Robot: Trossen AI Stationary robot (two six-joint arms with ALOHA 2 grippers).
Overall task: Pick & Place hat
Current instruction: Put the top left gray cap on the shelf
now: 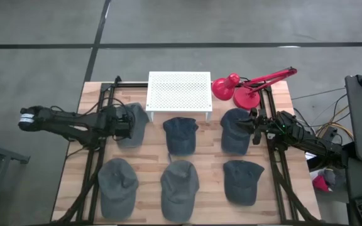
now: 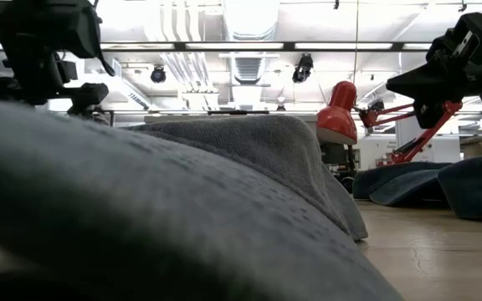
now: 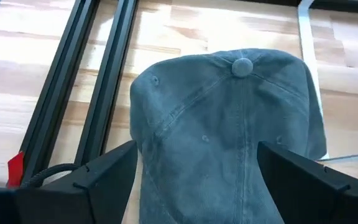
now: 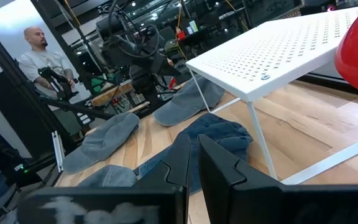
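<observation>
1. Hat (image 3: 229,137) lies flat at the table's (image 1: 149,157) back-left, beside the white rack (image 1: 179,91), its long axis running front to back.
2. Left gripper (image 3: 197,171) hangs right over it, fingers spread wide on either side of the crown, gripping nothing.
3. Right gripper (image 4: 191,165) is pinched closed and empty, over the back-right hat (image 1: 234,129), so left is clearly nearer.

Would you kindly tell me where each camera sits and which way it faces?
High: overhead, looking straight down on six hats, white rack, both arms.
Low: tabletop level, behind a grey hat; arms overhead.
Left wrist: above the back-left hat, left pincer open astride it.
Right wrist: faces across the table past the shut right pincer; a person behind.
Shared: red lamp in high, low and right wrist.
</observation>
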